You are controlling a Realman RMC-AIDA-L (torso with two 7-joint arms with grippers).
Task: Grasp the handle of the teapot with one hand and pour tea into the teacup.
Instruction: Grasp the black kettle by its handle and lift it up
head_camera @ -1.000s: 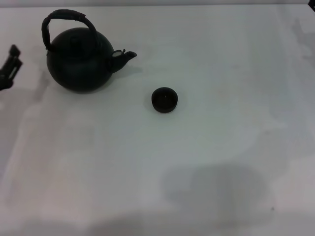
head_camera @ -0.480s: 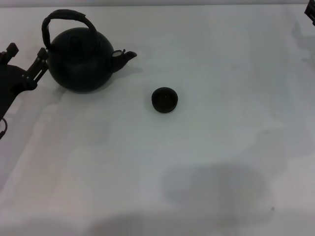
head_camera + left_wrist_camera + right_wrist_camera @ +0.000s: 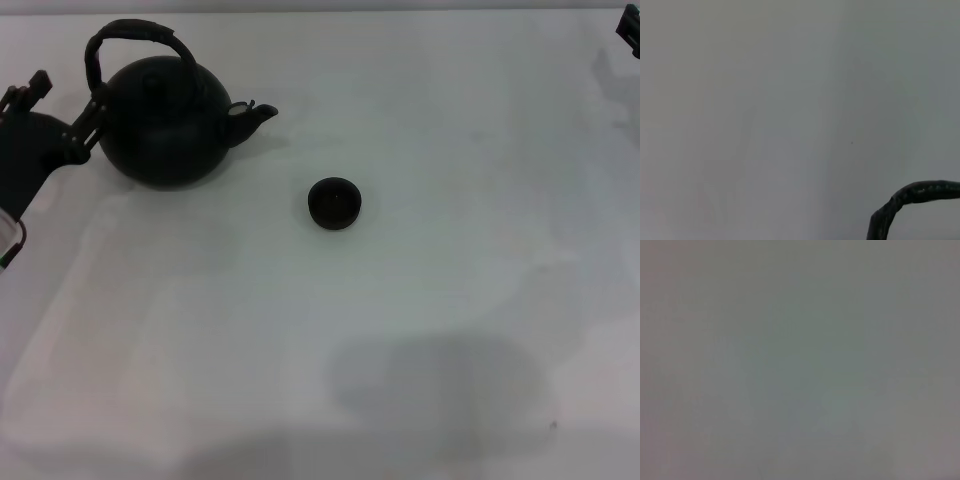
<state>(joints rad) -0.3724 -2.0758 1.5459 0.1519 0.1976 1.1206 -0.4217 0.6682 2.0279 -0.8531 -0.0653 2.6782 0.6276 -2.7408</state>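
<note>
Left pincer [image 3: 68, 104], fingers spread wide, is positioned at the desk's [image 3: 420, 330] left edge beside the teapot [image 3: 165, 125]; the teacup [image 3: 334, 203] is set apart mid-desk, bare surface all around.

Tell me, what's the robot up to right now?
Left gripper open beside teapot, handle ungrasped. Right gripper parked at far edge. Teacup stands apart, unobstructed.

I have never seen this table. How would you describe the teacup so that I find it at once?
On the white table, first find the teapot, the large round black one at the far left with a left pincer beside it. Its spout points toward the teacup, standing alone near the middle. It is tiny, low, black, with no handle, spout or lid.
</note>
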